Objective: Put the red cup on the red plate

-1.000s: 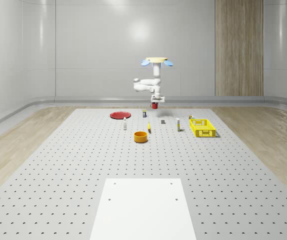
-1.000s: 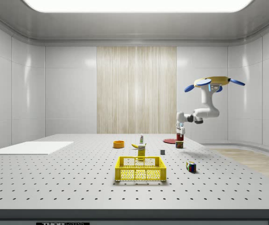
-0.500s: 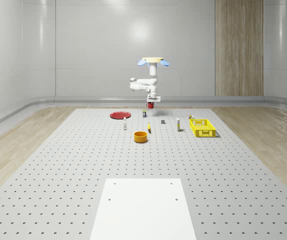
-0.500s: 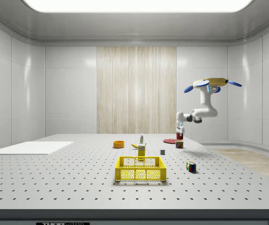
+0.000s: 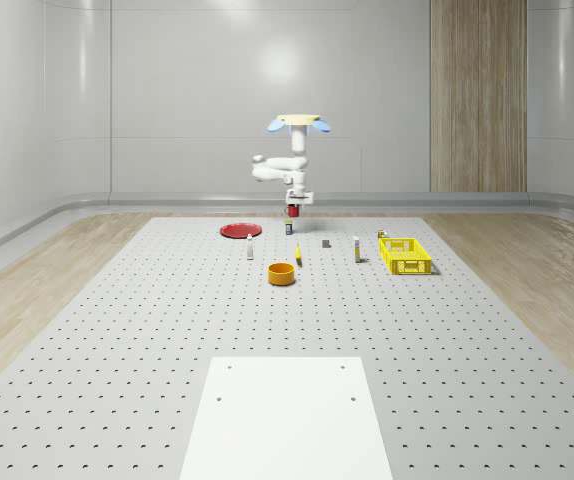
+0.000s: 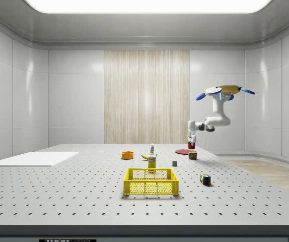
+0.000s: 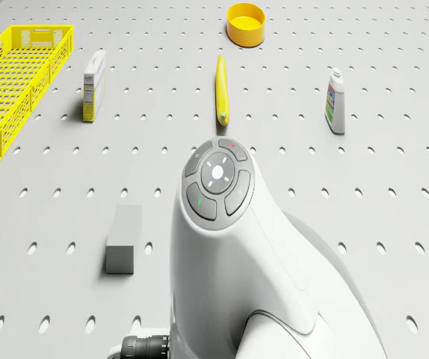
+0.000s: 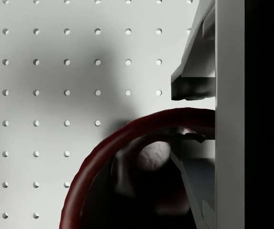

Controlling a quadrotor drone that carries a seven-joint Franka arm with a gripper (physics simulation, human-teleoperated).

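The drone [image 5: 299, 122] hovers over the far part of the perforated table [image 5: 167, 330]. Its white arm [image 7: 237, 254] hangs down, and the gripper [image 5: 294, 204] is shut on the red cup [image 5: 293, 212], held in the air. In the wrist view the cup's dark red rim [image 8: 122, 136] sits between the two fingers [image 8: 194, 86]. The red plate [image 5: 239, 230] lies flat on the table, to the whole-scene view's left of the cup and lower. In the side view the cup [image 6: 191, 146] hangs just above and to the right of the plate [image 6: 181, 150].
A small can [image 5: 288, 228] stands almost under the cup. Nearer lie an orange bowl [image 5: 282, 273], a banana [image 7: 221, 97], a bottle [image 7: 335, 101], a grey block [image 7: 123, 238], a carton [image 7: 93, 84] and a yellow basket [image 5: 405, 254]. A colour cube [image 6: 205, 178] lies in the side view.
Drone, arm and held cup have shifted to the whole-scene view's left, closer to the red plate. The grip on the cup has not changed.
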